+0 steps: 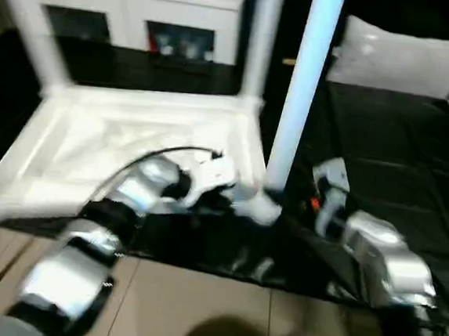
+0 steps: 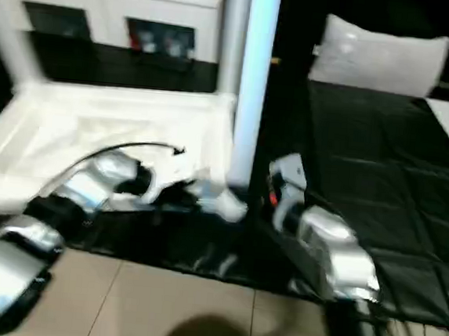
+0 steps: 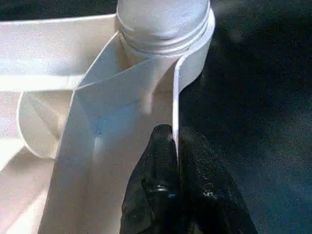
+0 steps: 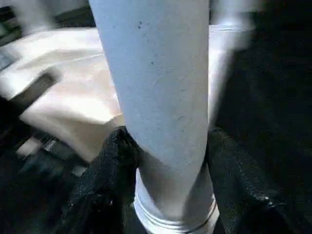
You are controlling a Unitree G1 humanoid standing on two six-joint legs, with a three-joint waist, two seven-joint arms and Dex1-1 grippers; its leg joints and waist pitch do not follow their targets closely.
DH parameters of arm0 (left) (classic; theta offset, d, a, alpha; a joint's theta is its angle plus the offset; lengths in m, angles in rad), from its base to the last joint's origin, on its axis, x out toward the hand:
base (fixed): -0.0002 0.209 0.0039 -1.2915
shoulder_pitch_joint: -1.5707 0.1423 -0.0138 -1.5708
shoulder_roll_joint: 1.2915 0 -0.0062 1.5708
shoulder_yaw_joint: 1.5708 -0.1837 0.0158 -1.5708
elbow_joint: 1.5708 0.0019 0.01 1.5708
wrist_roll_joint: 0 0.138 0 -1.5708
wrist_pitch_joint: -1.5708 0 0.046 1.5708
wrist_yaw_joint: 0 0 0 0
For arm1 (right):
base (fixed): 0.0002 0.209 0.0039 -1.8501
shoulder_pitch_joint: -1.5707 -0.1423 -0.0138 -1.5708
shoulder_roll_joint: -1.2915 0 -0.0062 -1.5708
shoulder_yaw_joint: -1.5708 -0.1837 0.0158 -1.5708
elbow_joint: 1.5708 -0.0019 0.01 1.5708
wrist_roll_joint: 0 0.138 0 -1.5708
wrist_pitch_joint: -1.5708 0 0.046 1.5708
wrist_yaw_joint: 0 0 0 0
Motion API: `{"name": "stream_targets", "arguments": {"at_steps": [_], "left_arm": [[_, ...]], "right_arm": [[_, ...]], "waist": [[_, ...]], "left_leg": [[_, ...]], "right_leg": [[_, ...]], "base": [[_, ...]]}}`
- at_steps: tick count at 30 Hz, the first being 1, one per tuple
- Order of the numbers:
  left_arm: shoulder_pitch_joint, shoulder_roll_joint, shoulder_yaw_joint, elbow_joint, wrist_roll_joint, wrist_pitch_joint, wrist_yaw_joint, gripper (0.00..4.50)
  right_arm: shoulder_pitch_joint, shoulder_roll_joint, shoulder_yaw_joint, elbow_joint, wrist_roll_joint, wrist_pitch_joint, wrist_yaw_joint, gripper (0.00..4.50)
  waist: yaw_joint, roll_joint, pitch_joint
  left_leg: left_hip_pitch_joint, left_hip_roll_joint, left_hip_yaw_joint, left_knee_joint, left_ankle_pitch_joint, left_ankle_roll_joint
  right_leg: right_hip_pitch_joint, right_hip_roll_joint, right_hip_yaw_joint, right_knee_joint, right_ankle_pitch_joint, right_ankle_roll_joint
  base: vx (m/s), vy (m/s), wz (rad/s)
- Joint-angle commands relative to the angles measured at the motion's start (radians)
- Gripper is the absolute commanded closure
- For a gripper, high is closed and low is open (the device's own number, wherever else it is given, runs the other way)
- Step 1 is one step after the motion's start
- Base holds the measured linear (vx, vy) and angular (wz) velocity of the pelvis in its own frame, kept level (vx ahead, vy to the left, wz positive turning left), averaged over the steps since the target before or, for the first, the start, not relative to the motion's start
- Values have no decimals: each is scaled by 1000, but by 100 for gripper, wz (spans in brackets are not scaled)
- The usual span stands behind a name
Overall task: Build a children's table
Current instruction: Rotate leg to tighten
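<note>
The white tabletop (image 1: 116, 143) lies underside up on a black mat. Two white legs stand in its far corners, one on the left (image 1: 32, 25) and one on the right (image 1: 261, 37). A third leg (image 1: 302, 88) stands upright at the near right corner, its flared end (image 1: 262, 209) at the socket. My right gripper (image 4: 168, 141) is shut around this leg low down, one finger on each side. In the left wrist view my left gripper (image 3: 175, 141) is shut on the tabletop's thin rim (image 3: 176, 97), just below the leg in its socket (image 3: 163, 24).
A white cabinet with glass doors (image 1: 127, 18) stands behind the tabletop. A white pillow (image 1: 399, 57) lies at the back right on the black mat (image 1: 391, 151). Tiled floor (image 1: 196, 307) runs along the near side.
</note>
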Motion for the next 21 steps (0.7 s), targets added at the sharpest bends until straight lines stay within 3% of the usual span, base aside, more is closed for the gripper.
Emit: {"name": "stream_targets", "arguments": {"at_steps": [1, 2, 3, 5, 7, 13, 18, 21], "left_arm": [[-29, -63, 12, -1, -36, 4, 55, 450], [-37, -77, 24, 2, -34, 14, 99, 450], [-45, -87, 31, 2, -29, 23, 138, 450], [-45, -88, 32, -3, -25, 30, 143, 450], [-39, -85, 30, -14, -22, 30, 136, 450], [-9, -26, 7, -38, -3, -15, 60, 450], [3, 39, -27, -34, 0, -99, -70, 450], [10, 70, -47, -35, -2, -154, -152, 450]], "right_arm": [[-25, 53, 37, 19, -3, 19, -68, 262], [-31, 84, 22, 22, -8, 5, -125, 262], [-40, 101, 24, 36, -16, -48, -136, 262], [-41, 105, 26, 37, -21, -59, -136, 206], [-39, 108, 18, 34, -16, -58, -139, 191], [-18, 46, 14, 8, -1, -84, -41, 135], [4, -76, 24, 26, 37, -148, 180, 87], [12, -141, 34, 34, 48, -168, 286, 62]], "waist": [[7, -9, -68], [7, -1, -70], [5, -5, -75], [8, -4, -78], [11, -3, -79], [11, -5, -78], [14, -1, -74], [19, -4, -74]], "left_leg": [[-4, 22, -14, -70, -201, 40], [-1, 24, -15, -70, -194, 48], [-3, 26, -13, -69, -176, 51], [-4, 28, -12, -68, -155, 59], [-7, 30, -11, -66, -122, 80], [-11, 32, -11, -66, -119, 95], [-6, 36, -10, -66, -153, 97], [-5, 37, -10, -66, -169, 96]], "right_leg": [[52, -69, 32, -92, -491, -97], [49, -69, 33, -91, -458, -110], [52, -70, 35, -82, -380, -137], [55, -69, 37, -74, -315, -157], [60, -70, 37, -63, -214, -193], [68, -74, 37, -56, -172, -216], [65, -75, 35, -63, -216, -215], [67, -76, 35, -64, -234, -213]], "base": [[0, 0, 0], [0, 0, 0], [0, 0, 0], [0, 0, 0], [0, 0, 0], [0, 0, 0], [0, 0, 0], [0, 0, 0]]}}
